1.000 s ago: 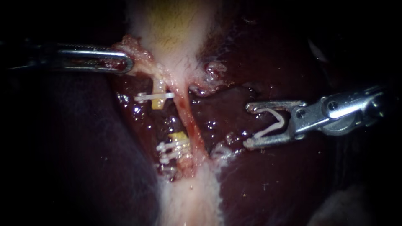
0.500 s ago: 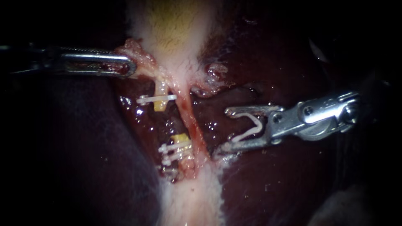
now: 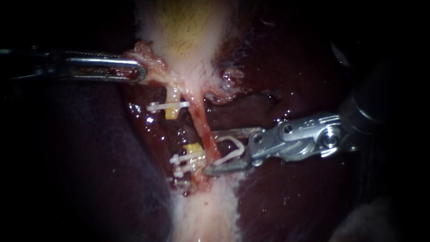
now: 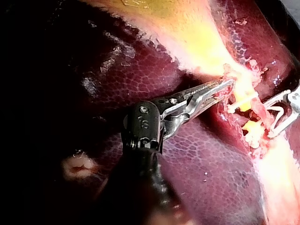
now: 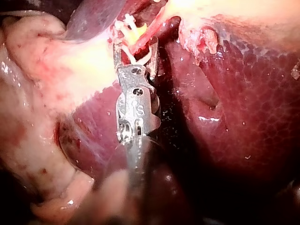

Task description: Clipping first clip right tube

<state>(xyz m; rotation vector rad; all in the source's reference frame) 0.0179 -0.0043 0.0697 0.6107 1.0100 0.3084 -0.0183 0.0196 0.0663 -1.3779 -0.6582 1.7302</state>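
Leftward first: left instrument (image 3: 136, 71), jaws pinching a tissue flap (image 3: 150, 60) taut; centre, right tube (image 3: 200, 121), red, slender; right instrument (image 3: 212, 152), jaws apart, holding a white clip (image 3: 233, 150), tips flanking that tube; advise seating it deep and square before closing.

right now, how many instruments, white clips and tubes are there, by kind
instruments: 2, left instrument shut on tissue, right instrument carrying a loaded clip
white clips: 4, the loaded clip, 1 upper clip, 2 lower clips on the yellow tube
tubes: 2, cut yellow tube, whole red tube
total: 8
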